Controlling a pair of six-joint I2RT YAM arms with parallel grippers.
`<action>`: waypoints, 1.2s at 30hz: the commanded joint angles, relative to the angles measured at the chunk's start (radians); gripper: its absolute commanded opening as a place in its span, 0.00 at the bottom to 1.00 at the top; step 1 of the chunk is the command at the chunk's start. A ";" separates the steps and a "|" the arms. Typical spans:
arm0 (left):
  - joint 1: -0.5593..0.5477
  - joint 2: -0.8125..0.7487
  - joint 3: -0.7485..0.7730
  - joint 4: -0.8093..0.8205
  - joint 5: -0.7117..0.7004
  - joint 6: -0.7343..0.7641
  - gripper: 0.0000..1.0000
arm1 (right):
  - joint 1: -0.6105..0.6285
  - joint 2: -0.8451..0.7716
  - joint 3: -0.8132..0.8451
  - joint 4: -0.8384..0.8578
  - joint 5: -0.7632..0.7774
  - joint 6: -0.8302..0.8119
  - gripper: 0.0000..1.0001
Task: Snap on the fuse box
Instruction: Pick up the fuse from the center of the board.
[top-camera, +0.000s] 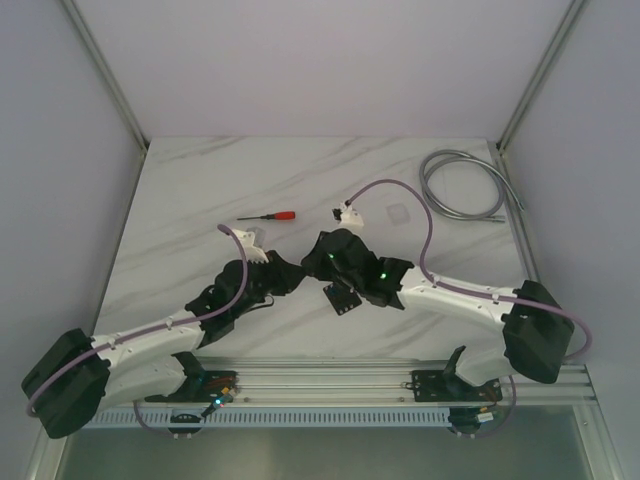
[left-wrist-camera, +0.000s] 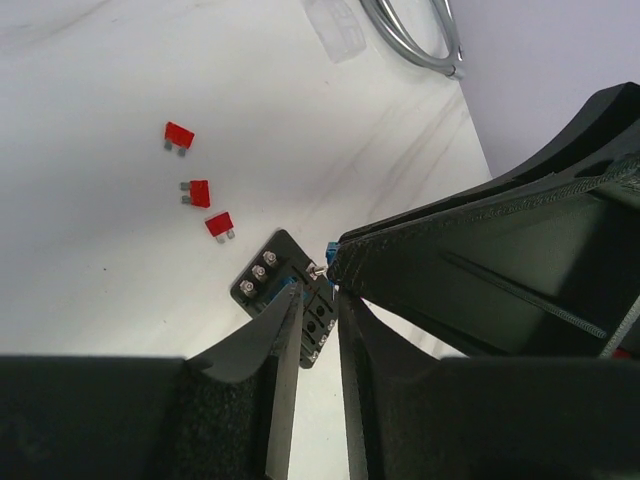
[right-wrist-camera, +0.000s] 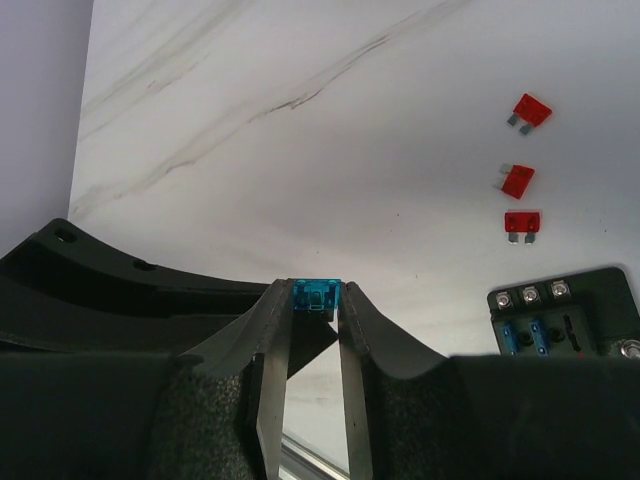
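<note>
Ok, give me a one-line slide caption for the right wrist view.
Right gripper pinches a blue fuse; fuse box and three loose red fuses lie on the table.

No text, label, brand, number or sign can be read in any view.

- Blue fuse (right-wrist-camera: 317, 296), clamped between the fingertips of the right end effector (right-wrist-camera: 317, 304): its face is too small and blurred to yield any characters.
- Fuse box (right-wrist-camera: 560, 315), on the tabletop (right-wrist-camera: 300, 170) to the right of that end effector: no legible marking on its face.
- Three red fuses (right-wrist-camera: 517, 181), beyond the fuse box and up to the right of the same end effector: too small to read.
</note>
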 joint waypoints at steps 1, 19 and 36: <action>-0.006 -0.001 0.041 0.062 -0.032 0.018 0.30 | 0.021 -0.022 -0.039 0.033 0.021 0.060 0.20; -0.031 -0.002 0.038 0.056 -0.056 0.046 0.05 | 0.047 -0.022 -0.112 0.121 -0.009 0.152 0.25; -0.019 -0.095 0.073 -0.106 -0.017 0.250 0.00 | -0.090 -0.214 -0.158 0.182 -0.205 -0.199 0.55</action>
